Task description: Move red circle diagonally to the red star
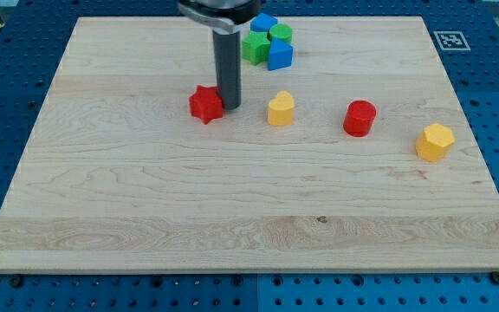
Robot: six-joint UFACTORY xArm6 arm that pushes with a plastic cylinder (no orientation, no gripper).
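The red circle [359, 118] is a short red cylinder right of the board's middle. The red star [205, 104] lies left of the middle, well to the left of the circle and slightly higher in the view. My tip [230, 107] is the lower end of the dark rod and stands right beside the red star, at its right edge, touching or nearly touching it. The tip is far to the left of the red circle, with a yellow heart-shaped block [281, 109] between them.
A yellow hexagon block [434, 141] lies near the board's right edge. A cluster at the view's top holds a blue block [263, 23], a green round block [281, 34], a green star block [254, 47] and a blue block [280, 55]. The wooden board [145, 217] sits on a blue perforated table.
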